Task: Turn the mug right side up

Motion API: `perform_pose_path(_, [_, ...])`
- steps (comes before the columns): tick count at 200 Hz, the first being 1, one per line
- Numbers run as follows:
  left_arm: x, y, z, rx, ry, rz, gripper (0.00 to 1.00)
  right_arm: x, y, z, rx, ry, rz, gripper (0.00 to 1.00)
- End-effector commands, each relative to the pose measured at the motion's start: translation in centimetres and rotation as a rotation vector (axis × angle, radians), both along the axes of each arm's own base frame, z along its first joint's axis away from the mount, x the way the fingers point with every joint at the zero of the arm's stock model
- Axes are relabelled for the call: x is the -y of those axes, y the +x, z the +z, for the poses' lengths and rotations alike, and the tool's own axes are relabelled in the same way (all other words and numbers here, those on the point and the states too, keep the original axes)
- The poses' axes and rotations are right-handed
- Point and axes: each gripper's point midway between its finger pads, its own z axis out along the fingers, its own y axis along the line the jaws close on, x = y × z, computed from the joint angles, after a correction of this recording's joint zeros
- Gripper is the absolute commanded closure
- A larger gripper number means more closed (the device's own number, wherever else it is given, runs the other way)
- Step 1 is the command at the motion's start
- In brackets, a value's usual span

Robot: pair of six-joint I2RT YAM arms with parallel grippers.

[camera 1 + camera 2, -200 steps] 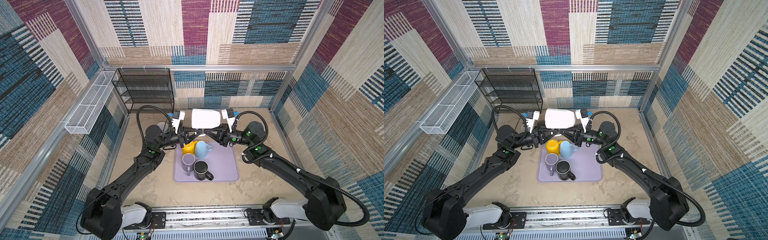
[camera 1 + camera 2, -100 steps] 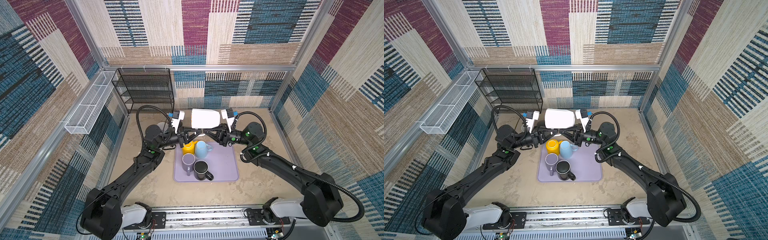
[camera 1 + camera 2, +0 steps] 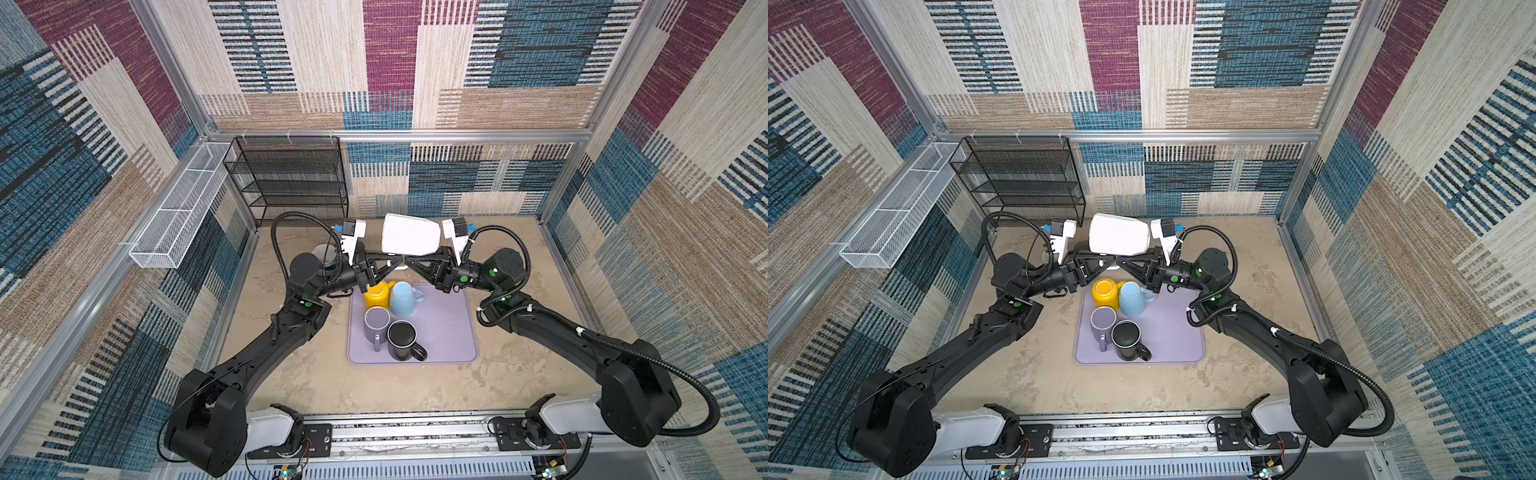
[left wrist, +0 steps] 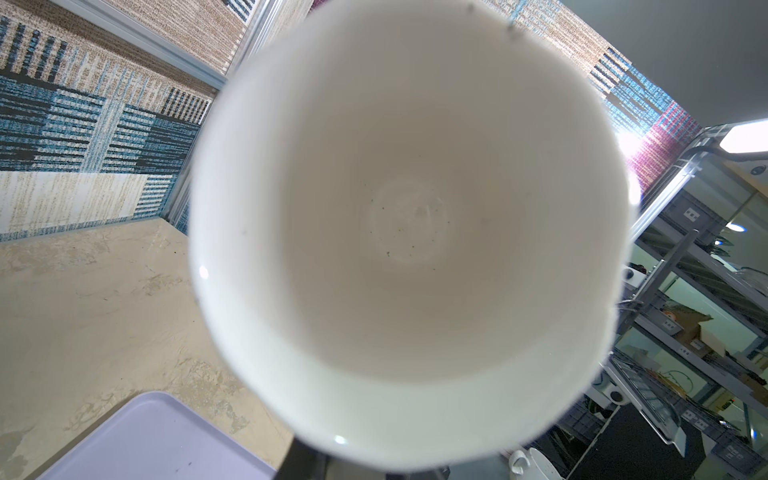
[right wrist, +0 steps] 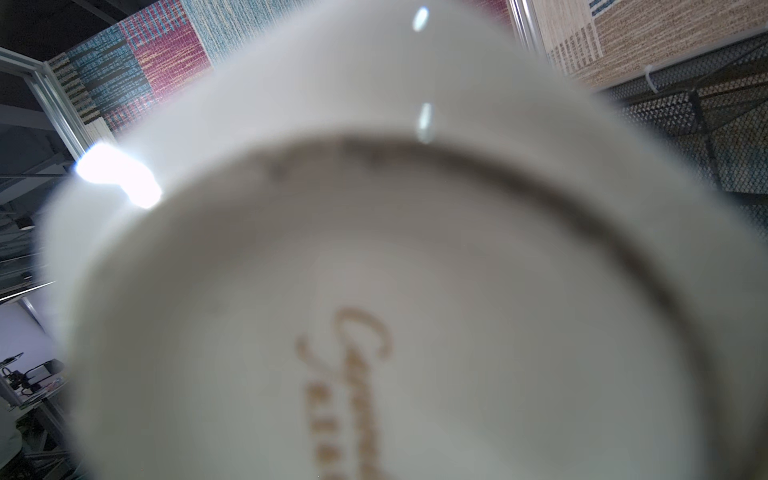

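A white mug (image 3: 411,240) (image 3: 1119,240) hangs on its side in the air behind the lilac tray (image 3: 449,332). Its mouth faces my left arm: the left wrist view looks straight into the empty inside of the mug (image 4: 411,232). Its base faces my right arm, and the right wrist view is filled by the mug's underside (image 5: 415,332) with gold lettering. My left gripper (image 3: 395,262) and right gripper (image 3: 413,262) meet tip to tip under the mug. Both are shut on it from below, where its handle seems to be. The fingertips are hidden in both wrist views.
On the tray stand a yellow mug (image 3: 376,293), a light blue mug (image 3: 402,298), a lilac mug (image 3: 377,322) and a black mug (image 3: 402,338). A black wire rack (image 3: 291,178) stands at the back left, and a white wire basket (image 3: 178,208) hangs on the left wall.
The mug and both grippers stay where they were. The right arm's rear links have shifted slightly.
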Motion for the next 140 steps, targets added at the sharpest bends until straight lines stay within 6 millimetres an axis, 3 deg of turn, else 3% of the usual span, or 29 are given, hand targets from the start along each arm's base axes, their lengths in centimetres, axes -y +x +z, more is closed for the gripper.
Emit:
perform_pose_path(1, [-0.23, -0.75, 2.47, 0.082, -0.070, 0.004, 0.84, -1.03, -1.83, -1.36, -0.006, -0.048, 0.107, 1.00])
perform_pose_path(50, [-0.18, -0.92, 2.55, 0.084, -0.068, 0.001, 0.84, -1.71, -2.07, -1.60, -0.010, -0.054, 0.129, 1.00])
perform_pose_path(68, [-0.22, -0.78, 2.44, 0.078, -0.062, 0.012, 1.00, -1.72, -2.11, -1.58, -0.011, -0.055, 0.130, 1.00])
perform_pose_path(127, [-0.43, -0.88, 2.29, 0.079, -0.040, 0.041, 1.00, -1.86, -1.77, -2.16, -0.026, -0.087, 0.117, 1.00])
perform_pose_path(140, [-0.44, -1.09, 2.39, 0.087, -0.040, 0.034, 1.00, -1.88, -1.68, -2.20, -0.029, -0.091, 0.113, 0.89])
